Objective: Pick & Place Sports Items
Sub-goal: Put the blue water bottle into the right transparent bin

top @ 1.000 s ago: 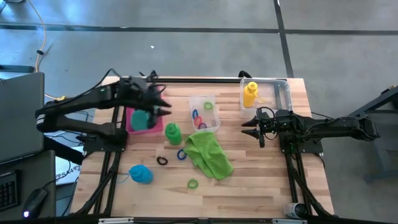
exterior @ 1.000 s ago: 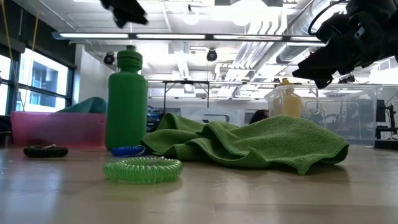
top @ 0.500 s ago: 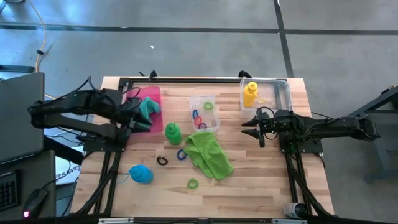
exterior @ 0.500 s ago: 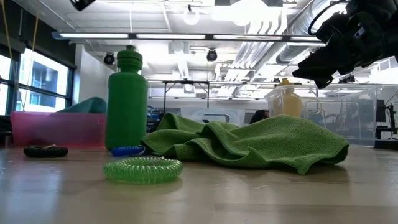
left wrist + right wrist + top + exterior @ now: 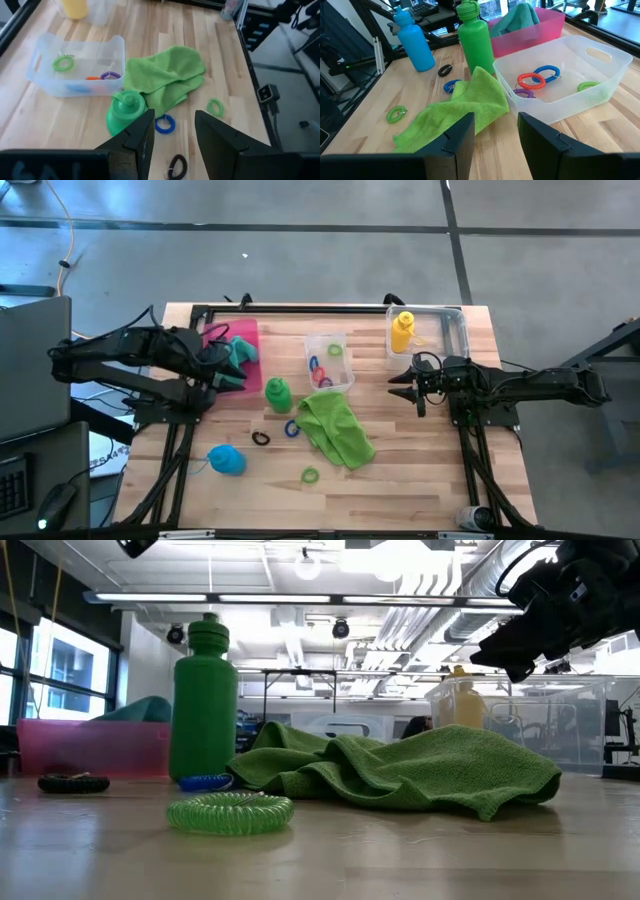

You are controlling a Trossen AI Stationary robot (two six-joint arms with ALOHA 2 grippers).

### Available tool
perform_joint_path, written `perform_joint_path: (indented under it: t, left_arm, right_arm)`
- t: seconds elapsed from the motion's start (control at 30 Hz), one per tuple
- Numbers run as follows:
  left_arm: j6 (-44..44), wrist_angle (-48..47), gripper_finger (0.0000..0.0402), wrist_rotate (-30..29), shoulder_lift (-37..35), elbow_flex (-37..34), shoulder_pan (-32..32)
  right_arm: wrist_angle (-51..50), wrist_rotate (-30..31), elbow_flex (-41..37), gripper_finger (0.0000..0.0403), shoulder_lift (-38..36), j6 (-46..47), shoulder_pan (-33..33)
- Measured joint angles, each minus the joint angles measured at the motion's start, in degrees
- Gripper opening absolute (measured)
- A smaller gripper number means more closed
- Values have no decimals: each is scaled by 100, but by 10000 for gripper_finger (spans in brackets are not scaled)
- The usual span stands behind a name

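Observation:
The green bottle (image 5: 277,391) and the blue bottle (image 5: 227,460) stand upright on the table. A yellow bottle (image 5: 402,332) stands in the clear box (image 5: 452,330) at the far right. The lime towel (image 5: 335,428) lies crumpled mid-table. The teal towel (image 5: 243,346) lies in the pink tray (image 5: 246,328). Loose rings lie on the wood: black (image 5: 261,438), blue (image 5: 292,428), green (image 5: 309,475). More rings lie in the small clear box (image 5: 330,362). My left gripper (image 5: 232,368) hangs open above the tray's near side, holding nothing. My right gripper (image 5: 395,385) hangs open right of the small box.
A dark frame rail (image 5: 330,308) runs along the table's far edge. Bare wood lies along the near edge (image 5: 400,500) and between the lime towel and my right arm.
My left gripper has drawn back from over the tray's far right part toward the table's left edge, staying high above the table, then held still. Its fingers keep the same gap. My right arm has kept still.

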Motion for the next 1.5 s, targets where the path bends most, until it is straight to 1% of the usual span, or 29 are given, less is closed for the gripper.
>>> perform_joint_path:
  t: [0.2,0.27,0.33,0.4,0.5,0.53,0.57,0.6,0.7,0.8,0.97,1.07,1.2,1.3,1.5]
  left_arm:
    - [547,-8,141,114,-16,0,-38]
    - [660,-7,158,171,-45,2,-100]
    - [576,-9,195,176,-104,3,-195]
    - [437,-17,250,168,-115,9,-343]
    - [33,-198,343,162,-112,9,-638]
    - [-160,-296,369,135,-101,9,-732]
    - [-356,-427,384,80,-86,9,-838]
    - [-468,-558,389,23,-72,9,-955]
    - [-565,-781,373,-56,-60,9,-1377]
    - [-812,-840,373,-330,-30,9,-1942]
    - [-1339,-890,397,-1156,113,13,-3080]
    - [-1688,-924,396,-1604,299,39,-3747]
    - [-2147,-1020,397,-2157,665,165,-4462]
    - [-2388,-1066,399,-2431,950,263,-4834]
    - [-2755,-1128,399,-2437,1470,426,-5216]
  right_arm:
    - [0,2,0,142,0,2,-2]
    - [0,2,0,142,2,2,-2]
    - [0,0,0,142,0,2,0]
    - [0,1,0,142,2,2,0]
    - [0,1,0,142,1,1,0]
    - [-1,1,0,142,0,2,0]
    - [0,2,0,142,1,0,-2]
    - [0,2,0,142,0,0,-2]
    - [0,2,2,142,0,0,0]
    - [0,1,0,142,0,1,-1]
    - [0,0,0,142,0,2,-2]
    - [0,0,0,142,0,1,0]
    - [0,2,1,142,1,2,-1]
    - [0,2,0,142,2,2,-2]
    - [0,1,2,142,0,1,0]
